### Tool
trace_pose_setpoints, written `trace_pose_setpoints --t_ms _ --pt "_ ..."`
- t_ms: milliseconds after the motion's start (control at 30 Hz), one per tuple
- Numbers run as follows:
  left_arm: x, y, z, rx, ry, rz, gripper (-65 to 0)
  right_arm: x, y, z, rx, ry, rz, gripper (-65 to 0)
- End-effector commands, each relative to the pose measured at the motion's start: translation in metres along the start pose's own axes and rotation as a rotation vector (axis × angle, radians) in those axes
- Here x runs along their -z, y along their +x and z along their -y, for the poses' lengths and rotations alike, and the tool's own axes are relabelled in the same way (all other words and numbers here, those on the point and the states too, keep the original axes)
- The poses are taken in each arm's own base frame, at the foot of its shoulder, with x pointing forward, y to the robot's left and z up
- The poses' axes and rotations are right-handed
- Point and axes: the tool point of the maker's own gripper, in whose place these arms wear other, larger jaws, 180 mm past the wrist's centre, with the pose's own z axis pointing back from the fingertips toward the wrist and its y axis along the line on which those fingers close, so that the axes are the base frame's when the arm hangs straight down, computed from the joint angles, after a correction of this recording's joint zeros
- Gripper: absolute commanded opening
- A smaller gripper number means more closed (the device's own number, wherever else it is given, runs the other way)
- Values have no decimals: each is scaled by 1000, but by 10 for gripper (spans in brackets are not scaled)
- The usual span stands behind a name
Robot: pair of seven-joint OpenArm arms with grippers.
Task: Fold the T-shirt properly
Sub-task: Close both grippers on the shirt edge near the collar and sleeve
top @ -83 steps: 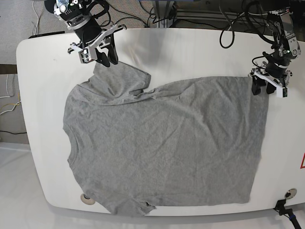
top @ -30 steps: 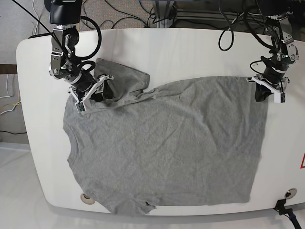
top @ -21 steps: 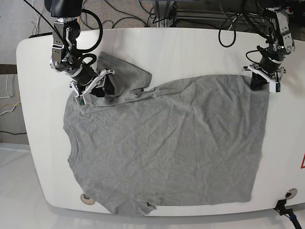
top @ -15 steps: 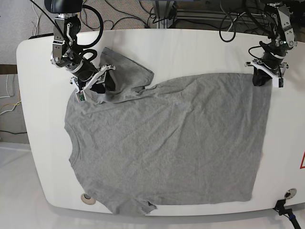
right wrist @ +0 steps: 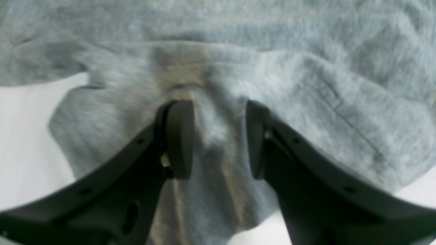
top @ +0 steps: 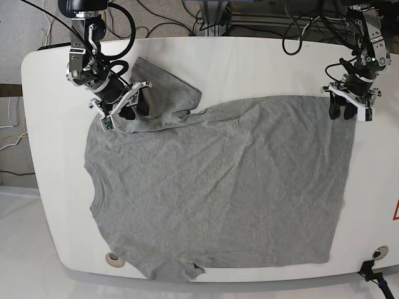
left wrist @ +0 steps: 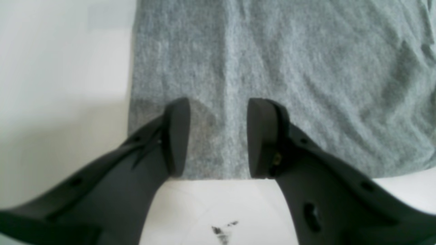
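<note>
The grey T-shirt lies spread on the white table, its upper sleeve crumpled toward the back left. My right gripper is over that sleeve; in the right wrist view it is open, with a raised ridge of cloth between its fingers. At the shirt's back right hem corner is my left gripper. In the left wrist view it is open, and its fingertips hover over flat cloth just inside the hem edge.
Cables and frame parts lie behind the table's far edge. Two round holes sit near the front corners. A red mark shows at the right edge, and a small black smudge marks the table by the hem.
The right gripper has come down over the sleeve, and the shirt has slid back slightly. The sleeve and the right hem corner now lie farther back.
</note>
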Motion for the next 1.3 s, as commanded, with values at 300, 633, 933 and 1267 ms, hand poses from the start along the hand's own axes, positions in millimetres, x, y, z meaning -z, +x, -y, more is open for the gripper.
trace_pose_setpoints --t_ms 300,633,933,1267 --pt "-21 43 -28 22 70 121 -377 -5 20 1 -26 5 58 -404" --pt "-45 22 -54 -20 90 87 -280 -4 20 1 -24 5 57 -404" --pt "-42 -7 -73 -106 118 22 -279 -4 20 0 -21 7 58 -404" --pt "-25 -26 -50 -171 71 0 -280 -4 20 0 -21 7 58 -404"
